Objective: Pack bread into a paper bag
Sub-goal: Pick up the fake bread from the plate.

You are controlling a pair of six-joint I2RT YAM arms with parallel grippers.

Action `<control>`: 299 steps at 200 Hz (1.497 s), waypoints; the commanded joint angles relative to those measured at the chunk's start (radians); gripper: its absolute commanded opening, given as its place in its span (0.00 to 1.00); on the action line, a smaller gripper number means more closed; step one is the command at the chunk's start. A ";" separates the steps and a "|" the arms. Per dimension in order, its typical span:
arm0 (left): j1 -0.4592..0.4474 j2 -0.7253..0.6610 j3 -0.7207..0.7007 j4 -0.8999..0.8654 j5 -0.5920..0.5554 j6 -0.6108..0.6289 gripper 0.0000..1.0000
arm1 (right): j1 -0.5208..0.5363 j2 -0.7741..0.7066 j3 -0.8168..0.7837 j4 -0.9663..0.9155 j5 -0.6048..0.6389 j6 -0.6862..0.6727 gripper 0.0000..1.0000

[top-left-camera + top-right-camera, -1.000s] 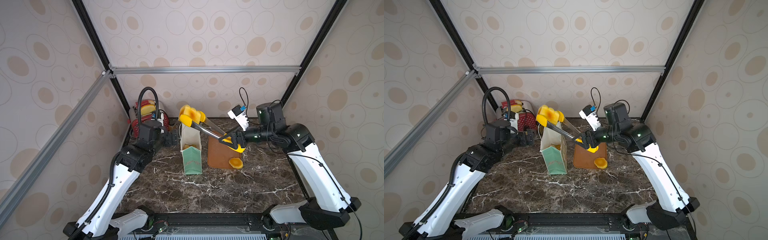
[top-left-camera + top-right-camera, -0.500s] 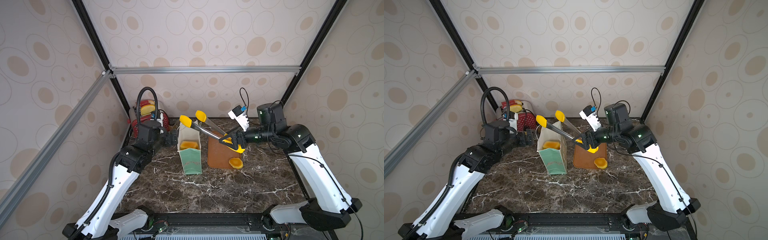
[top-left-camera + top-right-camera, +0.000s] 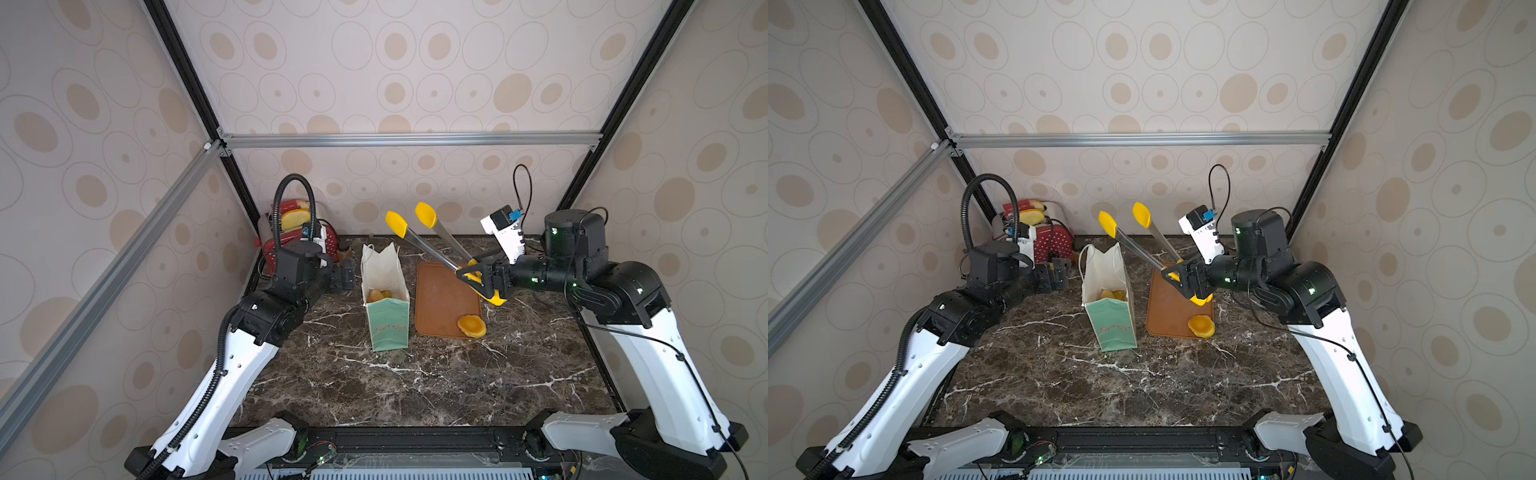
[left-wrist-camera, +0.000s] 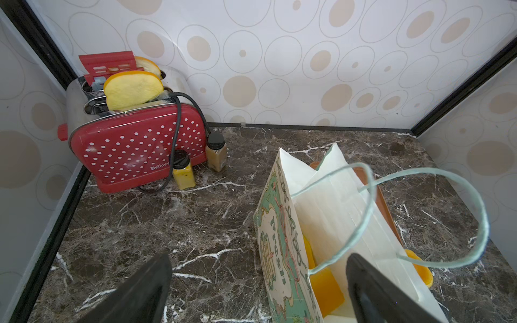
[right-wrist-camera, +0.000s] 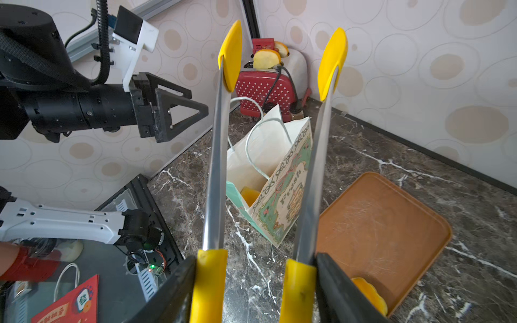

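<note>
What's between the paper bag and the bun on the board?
Nothing else: only a strip of marble table and bare brown board separate bag from bun, in both top views.

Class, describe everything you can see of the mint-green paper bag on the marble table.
The paper bag is mint-green outside and white inside, with pale string handles and a drawing with the word "Fresh" on its broad face. It stands upright, mouth open, on the dark marble table, close beside the brown tray. Yellow bread lies at its bottom.
</note>
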 commanded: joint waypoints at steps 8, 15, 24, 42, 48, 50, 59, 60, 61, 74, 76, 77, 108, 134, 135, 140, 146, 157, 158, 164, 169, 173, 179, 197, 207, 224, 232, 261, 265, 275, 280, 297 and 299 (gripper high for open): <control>0.000 -0.012 0.005 0.005 -0.006 -0.011 0.99 | 0.005 -0.031 0.049 -0.011 0.128 -0.018 0.67; 0.000 -0.011 0.003 0.005 -0.005 -0.012 0.99 | 0.005 -0.035 0.056 -0.024 0.172 -0.018 0.67; -0.001 -0.011 0.003 0.005 -0.007 -0.012 0.99 | 0.005 -0.037 0.064 -0.046 0.250 -0.014 0.67; 0.000 -0.010 0.002 0.010 -0.005 -0.013 0.99 | 0.003 -0.019 0.093 -0.137 0.433 -0.013 0.67; -0.001 -0.009 0.000 0.010 -0.004 -0.014 0.99 | 0.004 -0.007 0.102 -0.176 0.491 -0.015 0.67; 0.000 -0.009 0.000 0.010 -0.003 -0.014 0.99 | 0.002 -0.004 0.105 -0.188 0.505 -0.014 0.67; 0.000 -0.007 0.000 0.012 0.000 -0.014 0.99 | -0.002 0.010 0.112 -0.245 0.558 -0.007 0.67; 0.000 -0.007 0.000 0.012 0.001 -0.014 0.99 | -0.004 0.012 0.112 -0.252 0.565 -0.005 0.67; 0.000 -0.007 0.000 0.012 0.001 -0.014 0.99 | -0.004 0.012 0.112 -0.258 0.569 -0.003 0.67; 0.000 -0.009 -0.004 0.014 0.001 -0.014 0.99 | -0.023 0.019 0.100 -0.334 0.589 0.013 0.68; 0.000 -0.009 -0.005 0.016 0.000 -0.014 0.99 | -0.026 0.019 0.096 -0.344 0.589 0.016 0.68; 0.000 -0.009 -0.005 0.017 0.000 -0.014 0.99 | -0.030 0.019 0.093 -0.350 0.589 0.018 0.68; 0.000 -0.005 -0.022 0.039 0.006 -0.018 0.99 | -0.123 -0.030 -0.052 -0.445 0.548 0.042 0.69; 0.000 0.007 -0.029 0.050 0.022 -0.028 0.99 | -0.170 -0.063 -0.187 -0.507 0.520 0.038 0.70; 0.000 0.008 -0.029 0.050 0.023 -0.028 0.99 | -0.170 -0.064 -0.191 -0.509 0.520 0.037 0.70; 0.000 0.010 -0.030 0.049 0.025 -0.029 0.99 | -0.172 -0.064 -0.212 -0.529 0.517 0.032 0.70; 0.000 0.011 -0.033 0.050 0.027 -0.031 0.99 | -0.173 -0.062 -0.239 -0.546 0.517 0.034 0.70; 0.000 0.011 -0.039 0.085 0.030 -0.034 0.99 | -0.174 -0.068 -0.294 -0.554 0.498 0.027 0.70; 0.000 0.011 -0.039 0.086 0.030 -0.034 0.99 | -0.173 -0.070 -0.299 -0.553 0.497 0.027 0.70; 0.000 0.012 -0.041 0.089 0.031 -0.035 0.99 | -0.173 -0.076 -0.326 -0.547 0.484 0.024 0.70; -0.001 0.013 -0.044 0.091 0.032 -0.037 0.99 | -0.173 -0.082 -0.348 -0.543 0.467 0.021 0.71; -0.002 0.014 -0.043 0.091 0.032 -0.037 0.99 | -0.174 -0.084 -0.361 -0.538 0.454 0.020 0.71; -0.001 0.016 -0.044 0.093 0.033 -0.039 0.99 | -0.174 -0.085 -0.383 -0.531 0.438 0.018 0.72; -0.004 0.021 -0.043 0.097 0.032 -0.039 0.99 | -0.174 -0.085 -0.437 -0.512 0.399 0.004 0.74; -0.003 0.023 -0.044 0.097 0.032 -0.037 0.99 | -0.174 -0.082 -0.460 -0.497 0.368 -0.006 0.74; -0.006 0.031 -0.040 0.100 0.035 -0.034 0.99 | -0.174 -0.081 -0.479 -0.456 0.322 -0.014 0.75; -0.006 0.034 -0.039 0.100 0.034 -0.034 0.99 | -0.174 -0.081 -0.485 -0.436 0.310 -0.019 0.75; -0.006 0.039 -0.036 0.101 0.036 -0.033 0.99 | -0.174 -0.051 -0.500 -0.383 0.304 -0.032 0.76; -0.006 0.039 -0.036 0.102 0.036 -0.033 0.99 | -0.173 -0.042 -0.500 -0.378 0.304 -0.036 0.76; -0.005 0.038 -0.034 0.100 0.035 -0.031 0.99 | -0.174 -0.025 -0.503 -0.360 0.307 -0.039 0.77; -0.006 0.038 -0.035 0.098 0.033 -0.030 0.99 | -0.174 -0.017 -0.506 -0.352 0.306 -0.041 0.77; -0.007 0.030 -0.030 0.089 0.026 -0.025 0.99 | -0.174 0.014 -0.512 -0.329 0.300 -0.047 0.77; -0.006 0.030 -0.030 0.088 0.024 -0.024 0.99 | -0.173 0.018 -0.511 -0.328 0.298 -0.048 0.76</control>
